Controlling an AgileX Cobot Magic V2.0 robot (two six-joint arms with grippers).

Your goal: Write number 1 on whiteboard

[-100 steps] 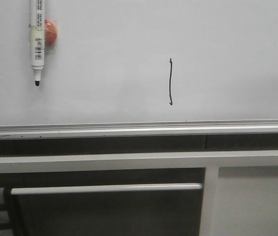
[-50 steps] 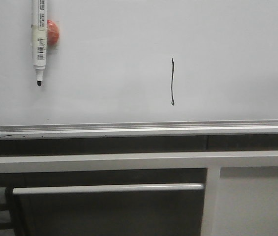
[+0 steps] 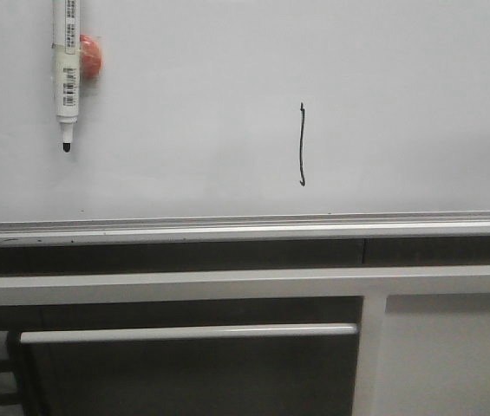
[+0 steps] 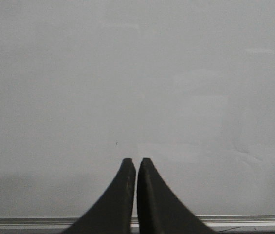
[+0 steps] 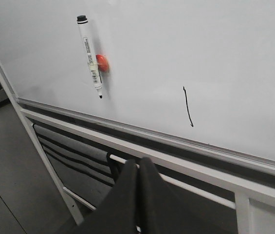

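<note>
number 1 point(image 3: 302, 145) – long axis vertical, hook at lower end | whiteboard point(image 3: 227, 69) | left jaws together | right jaws together, below-left of the stroke

left tool point(image 4: 136, 168): fingers pressed together, nothing between | right tool point(image 5: 138, 168): same (tips touching)

we see number 1 point(image 3: 302, 145) on whiteboard point(image 3: 401, 87) | marker point(image 3: 66, 69) far left | rail point(image 3: 227, 227) below both
</note>
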